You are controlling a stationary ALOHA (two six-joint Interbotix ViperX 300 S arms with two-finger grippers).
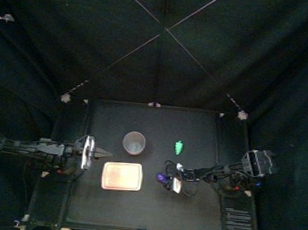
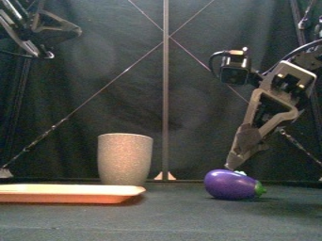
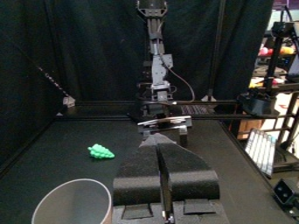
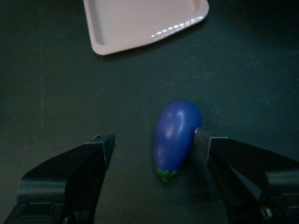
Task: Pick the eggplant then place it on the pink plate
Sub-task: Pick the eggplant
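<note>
Eggplant (image 4: 176,136): a smooth, glossy purple oval, green-tipped.

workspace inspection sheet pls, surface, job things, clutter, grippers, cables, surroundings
surface: black table, nothing spilled that I can see
job's things: purple eggplant lying on the table, not lifted; pink plate empty, to the eggplant's left and apart from it
clutter: grey cup upright behind the plate; small green toy further back
grippers: right gripper lowered over the eggplant, jaws open on either side of it; left gripper shut, at the table's left side, holding nothing
cables: some along the right arm
surroundings: black curtain at the back and sides
</note>
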